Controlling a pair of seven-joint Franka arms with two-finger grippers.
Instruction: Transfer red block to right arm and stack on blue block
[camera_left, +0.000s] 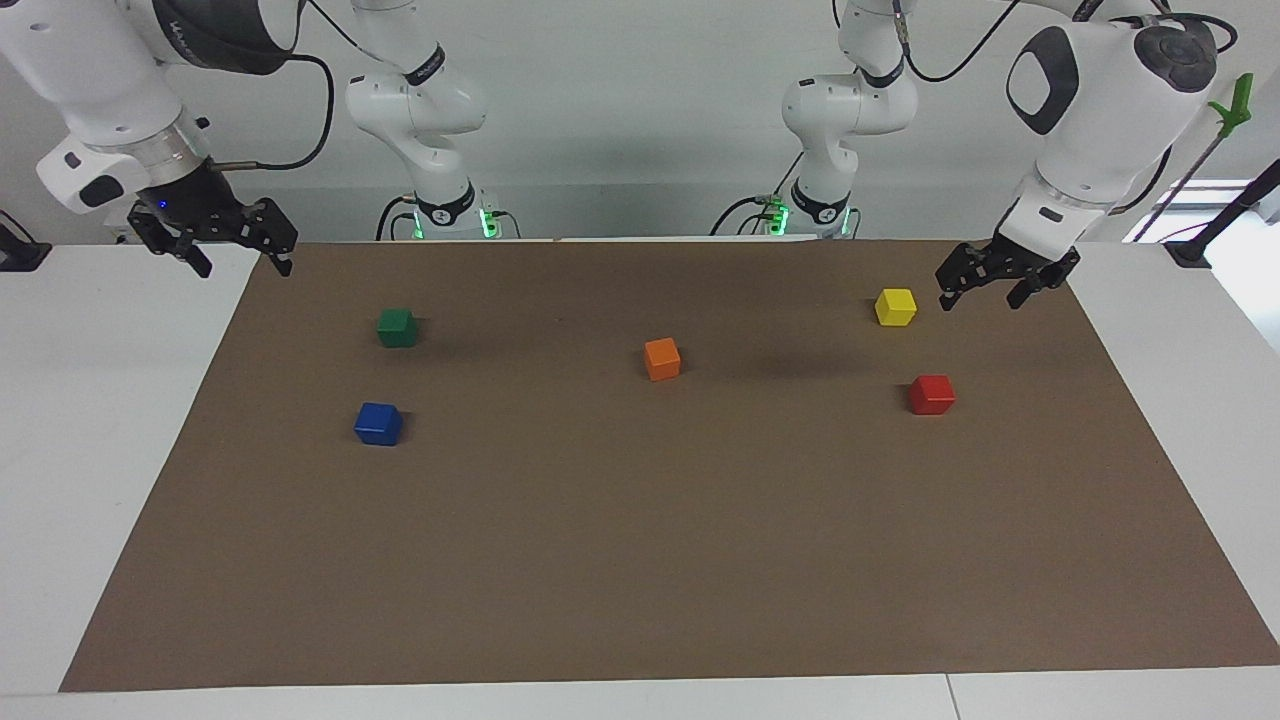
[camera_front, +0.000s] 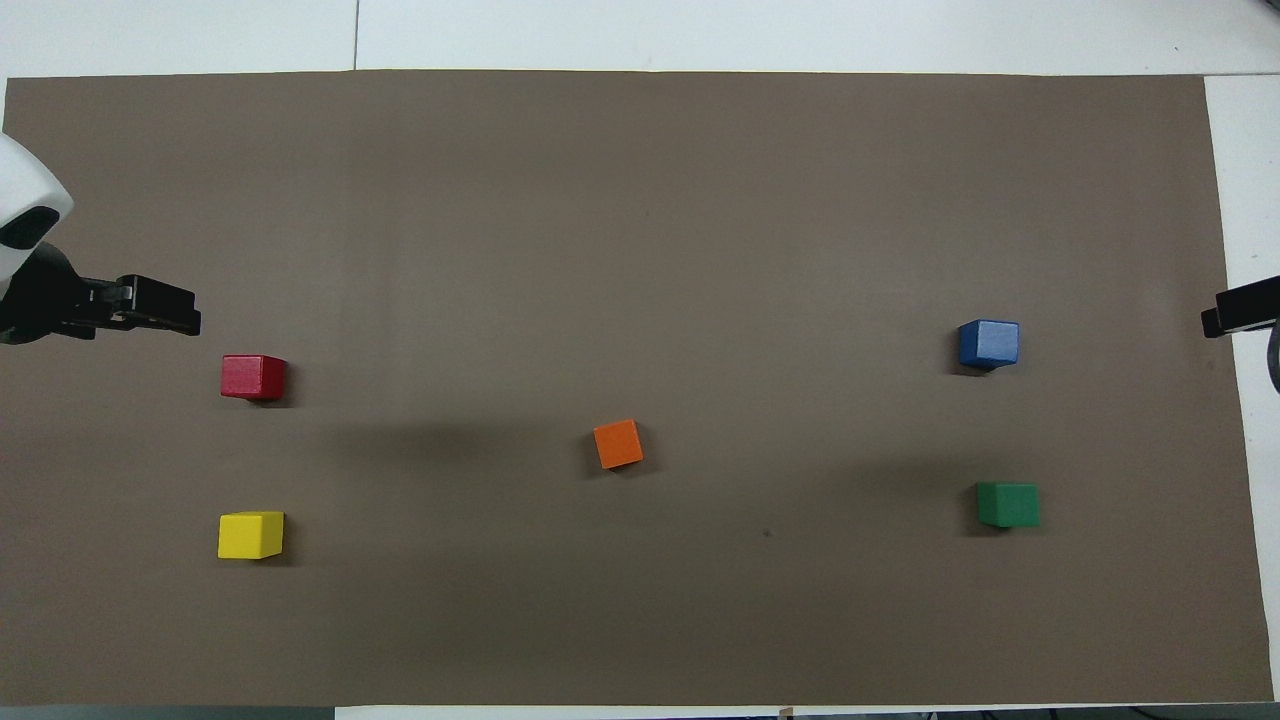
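Observation:
The red block (camera_left: 931, 394) (camera_front: 253, 377) sits on the brown mat (camera_left: 640, 560) toward the left arm's end. The blue block (camera_left: 378, 423) (camera_front: 988, 343) sits toward the right arm's end. My left gripper (camera_left: 983, 297) (camera_front: 185, 318) is open and empty, raised over the mat's edge, apart from the red block. My right gripper (camera_left: 243, 268) (camera_front: 1235, 312) is open and empty. It hangs over the mat's edge at its own end, and that arm waits.
A yellow block (camera_left: 895, 306) (camera_front: 251, 535) lies nearer to the robots than the red block. A dark green block (camera_left: 397, 327) (camera_front: 1008, 504) lies nearer to the robots than the blue block. An orange block (camera_left: 662, 358) (camera_front: 618, 444) sits mid-mat.

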